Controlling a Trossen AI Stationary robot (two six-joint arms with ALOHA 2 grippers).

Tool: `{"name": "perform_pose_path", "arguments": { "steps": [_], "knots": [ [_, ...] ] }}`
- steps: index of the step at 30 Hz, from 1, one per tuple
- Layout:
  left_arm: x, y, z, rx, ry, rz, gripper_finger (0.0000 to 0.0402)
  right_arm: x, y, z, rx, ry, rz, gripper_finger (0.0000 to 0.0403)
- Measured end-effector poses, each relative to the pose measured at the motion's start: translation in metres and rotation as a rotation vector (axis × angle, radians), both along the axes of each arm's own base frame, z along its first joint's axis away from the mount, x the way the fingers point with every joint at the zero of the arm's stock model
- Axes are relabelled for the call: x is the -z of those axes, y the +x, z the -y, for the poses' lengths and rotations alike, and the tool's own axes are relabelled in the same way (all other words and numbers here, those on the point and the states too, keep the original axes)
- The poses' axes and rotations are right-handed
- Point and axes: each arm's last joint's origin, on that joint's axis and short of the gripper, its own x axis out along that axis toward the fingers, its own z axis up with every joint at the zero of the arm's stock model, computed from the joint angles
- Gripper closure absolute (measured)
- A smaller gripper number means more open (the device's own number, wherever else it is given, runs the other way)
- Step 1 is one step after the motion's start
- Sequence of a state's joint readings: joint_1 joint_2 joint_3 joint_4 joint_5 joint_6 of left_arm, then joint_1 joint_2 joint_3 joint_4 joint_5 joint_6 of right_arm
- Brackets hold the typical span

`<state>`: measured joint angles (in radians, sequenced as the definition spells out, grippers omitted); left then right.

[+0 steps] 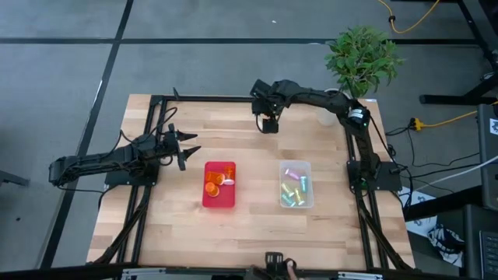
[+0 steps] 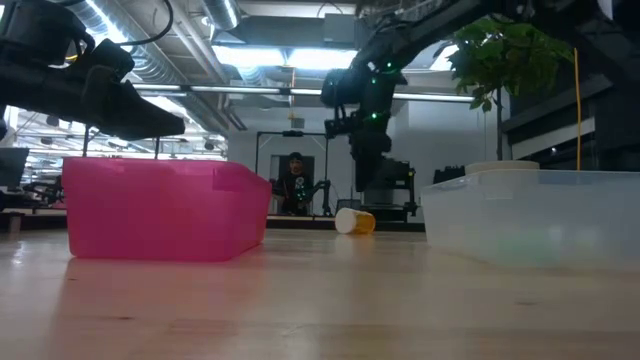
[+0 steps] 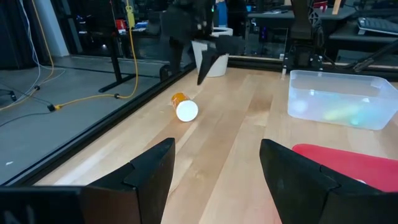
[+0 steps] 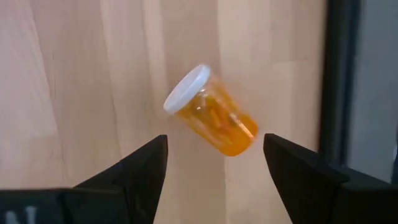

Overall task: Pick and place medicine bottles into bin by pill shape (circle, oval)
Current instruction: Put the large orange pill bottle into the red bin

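Note:
An orange translucent medicine bottle (image 4: 211, 119) with a white cap lies on its side on the wood table near the far edge. It also shows in the low view (image 2: 355, 221) and the left wrist view (image 3: 184, 107). My right gripper (image 1: 268, 124) hangs above it, pointing down and open, with a finger on either side (image 4: 216, 149), touching nothing. My left gripper (image 1: 185, 148) is open and empty (image 3: 214, 149), raised left of the red bin (image 1: 219, 184), which holds orange bottles. A clear bin (image 1: 296, 184) holds pastel bottles.
A potted plant (image 1: 362, 54) in a white pot (image 1: 331, 117) stands at the table's far right corner, close to the right arm. A black frame rail (image 4: 339, 87) runs along the table edge beside the lying bottle. Bare wood lies in front of both bins.

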<state>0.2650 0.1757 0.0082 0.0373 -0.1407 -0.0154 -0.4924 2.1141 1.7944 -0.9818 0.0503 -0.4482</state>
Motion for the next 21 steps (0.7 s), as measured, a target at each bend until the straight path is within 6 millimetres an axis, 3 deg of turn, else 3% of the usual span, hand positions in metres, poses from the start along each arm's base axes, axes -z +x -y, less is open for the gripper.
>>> {"name": "perform_pose_path", "arguments": {
  "steps": [7,14,21],
  "knots": [
    [0.000,0.000,0.000,0.000,0.000,0.000,0.0172,0.028,0.007,0.001,-0.077,-0.021,-0.101,0.0136],
    [0.000,0.000,0.000,0.000,0.000,0.000,0.0172,0.038,0.013,0.000,-0.117,-0.128,-0.154,0.0136],
    [0.000,0.000,0.000,0.000,0.000,0.000,0.0172,0.061,0.018,-0.001,-0.139,-0.039,-0.159,0.0136]
  ]
}}
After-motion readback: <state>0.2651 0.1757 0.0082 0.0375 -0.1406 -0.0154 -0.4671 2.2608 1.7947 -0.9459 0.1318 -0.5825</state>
